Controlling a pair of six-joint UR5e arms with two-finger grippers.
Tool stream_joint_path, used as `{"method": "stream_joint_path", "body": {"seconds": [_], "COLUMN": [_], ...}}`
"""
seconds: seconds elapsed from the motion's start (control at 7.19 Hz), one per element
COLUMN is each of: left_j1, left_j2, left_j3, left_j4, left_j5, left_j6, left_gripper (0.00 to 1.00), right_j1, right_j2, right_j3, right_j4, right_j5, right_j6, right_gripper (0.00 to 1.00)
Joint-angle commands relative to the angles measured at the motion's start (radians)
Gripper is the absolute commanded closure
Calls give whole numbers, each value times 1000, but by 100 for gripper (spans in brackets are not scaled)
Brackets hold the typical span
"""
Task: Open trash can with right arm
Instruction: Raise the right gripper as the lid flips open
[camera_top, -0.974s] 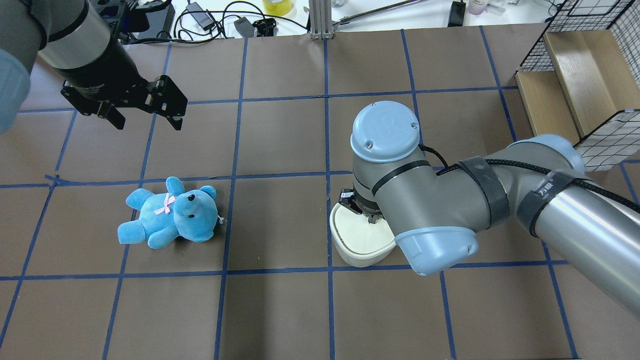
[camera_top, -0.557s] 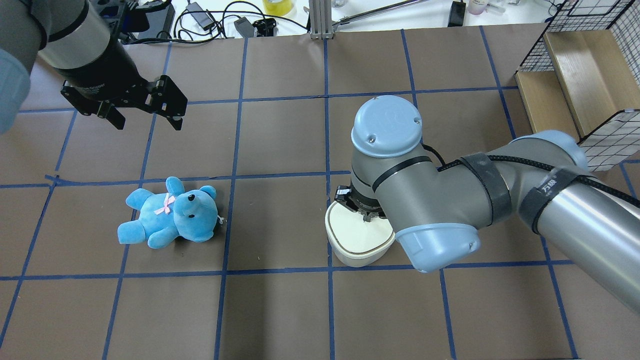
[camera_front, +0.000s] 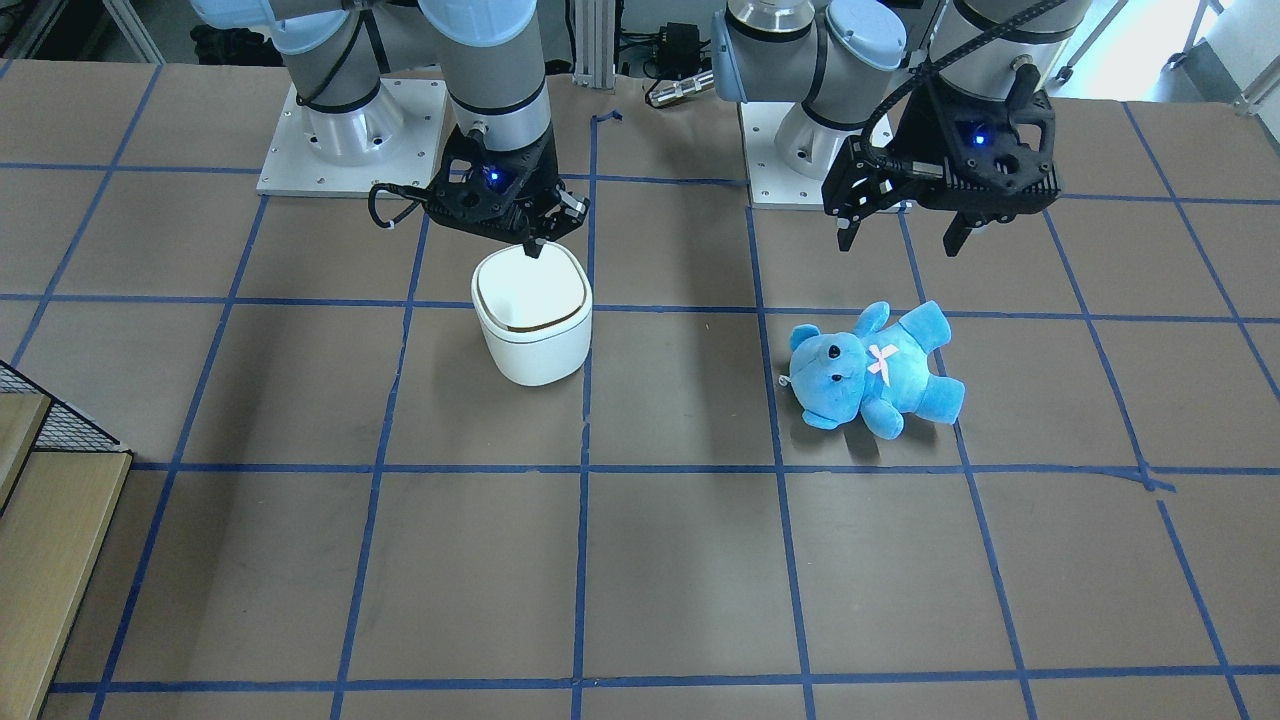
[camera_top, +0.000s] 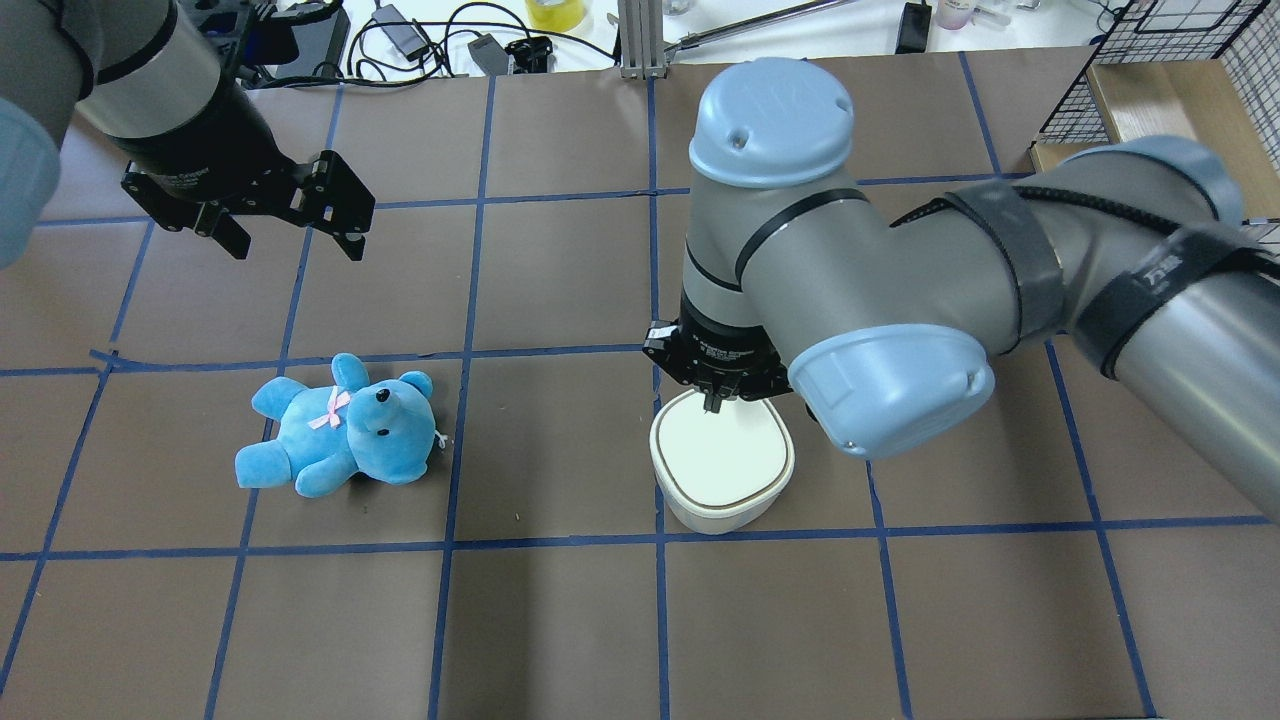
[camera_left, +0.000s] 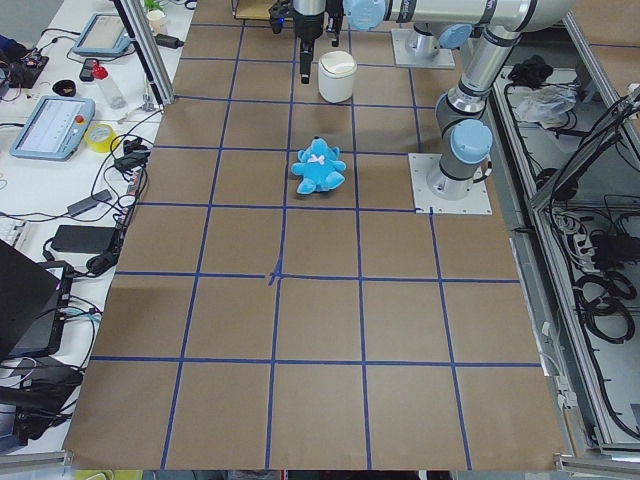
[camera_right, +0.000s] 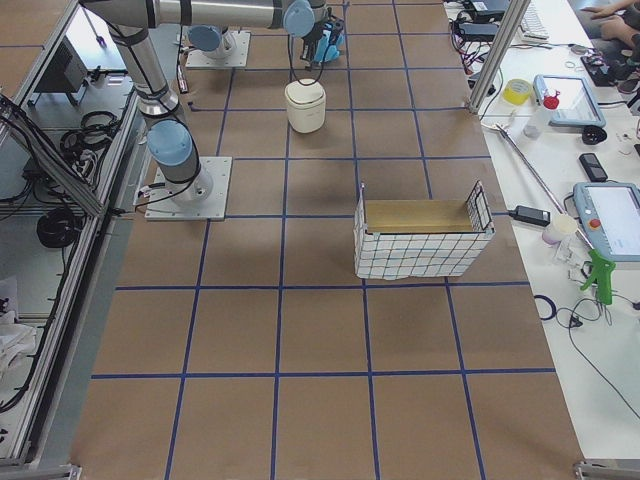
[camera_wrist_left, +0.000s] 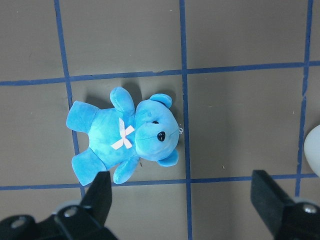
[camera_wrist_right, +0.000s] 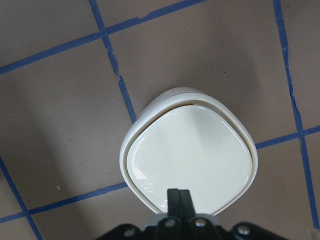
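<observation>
While the small white rounded-square plastic trash can (camera_top: 716, 518) stands right of centre on the brown table with its blue tape grid (camera_top: 560, 280), its flip lid (camera_wrist_right: 187, 155) down, the black two-finger right gripper (camera_top: 712, 405), fingers clenched together and empty, hangs above the lid. At far left, the left gripper (camera_top: 296, 243) hovers with fingers spread, holding nothing, beyond the blue plush teddy bear (camera_top: 340, 430).

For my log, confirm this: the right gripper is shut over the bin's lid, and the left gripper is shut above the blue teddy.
One thing is wrong. The left gripper is open, not shut: the left wrist view shows its fingers wide apart above the blue teddy. The rest holds: the right gripper is shut over the lid of the bin.
</observation>
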Motion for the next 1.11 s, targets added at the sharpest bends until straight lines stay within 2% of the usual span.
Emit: {"method": "stream_joint_path", "body": {"seconds": [0.0, 0.14, 0.28, 0.56, 0.7, 0.83, 0.97], "left_j1": [0, 0, 0, 0, 0, 0, 1], "left_j2": [0, 0, 0, 0, 0, 0, 0], "left_j3": [0, 0, 0, 0, 0, 0, 0], "left_j4": [0, 2, 0, 0, 0, 0, 0], "left_j5": [0, 0, 0, 0, 0, 0, 0], "left_j6": [0, 0, 0, 0, 0, 0, 0], "left_gripper": [0, 0, 0, 0, 0, 0, 0], "right_j1": [0, 0, 0, 0, 0, 0, 0], "right_j2": [-2, -2, 0, 0, 0, 0, 2], "right_j3": [-99, -119, -128, -125, -118, -110, -90], "right_j4": [82, 81, 81, 81, 81, 82, 82], "right_j5": [-19, -53, -56, -76, -78, -75, -69], "right_j6": [-10, -13, -15, -29, -30, -32, -26], "right_gripper": [50, 31, 20, 19, 22, 50, 84]}}
